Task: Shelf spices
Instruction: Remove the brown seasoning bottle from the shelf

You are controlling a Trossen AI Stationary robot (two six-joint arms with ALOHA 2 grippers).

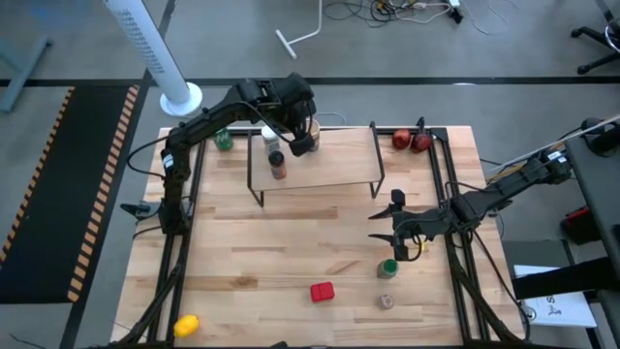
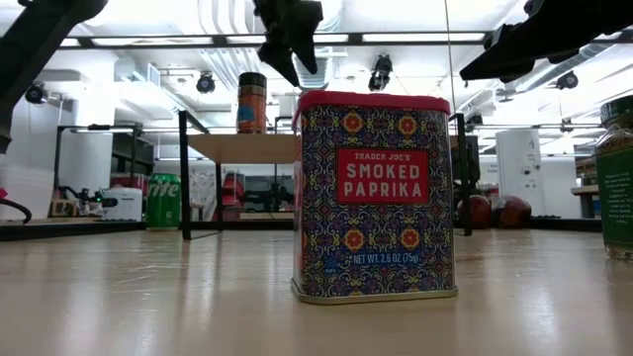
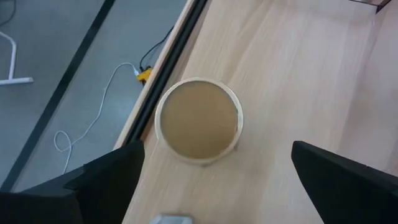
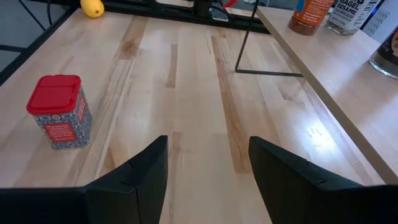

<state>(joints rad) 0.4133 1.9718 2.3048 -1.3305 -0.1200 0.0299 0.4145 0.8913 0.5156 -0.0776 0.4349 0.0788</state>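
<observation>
The shelf (image 1: 329,165) stands at the table's far middle on thin black legs. On its pale top stand a white-capped jar (image 1: 268,136), a dark-capped brown jar (image 1: 278,166) and a tan round-lidded tub (image 3: 199,119), which sits near the far edge. My left gripper (image 3: 214,155) hovers open above the tub, one finger on either side and apart from it. On the table near the front stand a red square tin (image 1: 322,291), a green-capped jar (image 1: 388,269) and a small jar (image 1: 387,301). My right gripper (image 1: 387,228) waits open over the table's right half, holding nothing.
A green can (image 1: 224,139) stands left of the shelf and two red fruits (image 1: 412,141) lie at its right. A yellow lemon (image 1: 186,325) lies at the near left corner. Black rails (image 1: 455,242) border the table's sides. Bare wood lies between shelf and tin.
</observation>
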